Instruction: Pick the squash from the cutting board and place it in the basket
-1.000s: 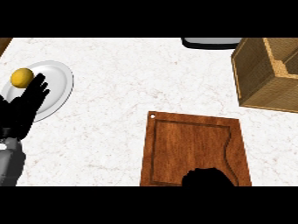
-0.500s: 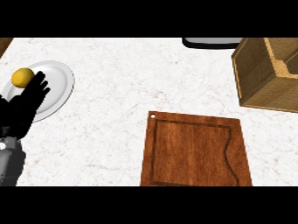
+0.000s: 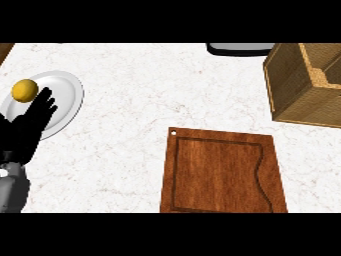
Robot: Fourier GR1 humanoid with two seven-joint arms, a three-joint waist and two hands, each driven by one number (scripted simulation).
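**Left robot hand**: open, fingers straight and pointing up, resting at the view's left edge. It holds nothing.

**Right robot hand**: not in view, so its state cannot be told.

**Plate**: partly under the left robot hand's fingers. A yellow fruit lies on it just left of the fingertips.

**Board**: on the bench, well to the right of that hand. No squash shows on it.

**Squash**: seen nowhere, so its place cannot be told.

**Basket**: far right of the hand, beyond the board's far corner, open top upward.

**Handling note (judgement)**:
- The step is probably the carry to the basket by the unseen right robot hand.
- Bring the squash over the open top, inside the walls, and lower it before letting go.
- The left robot hand is best left parked, clear of the fruit.
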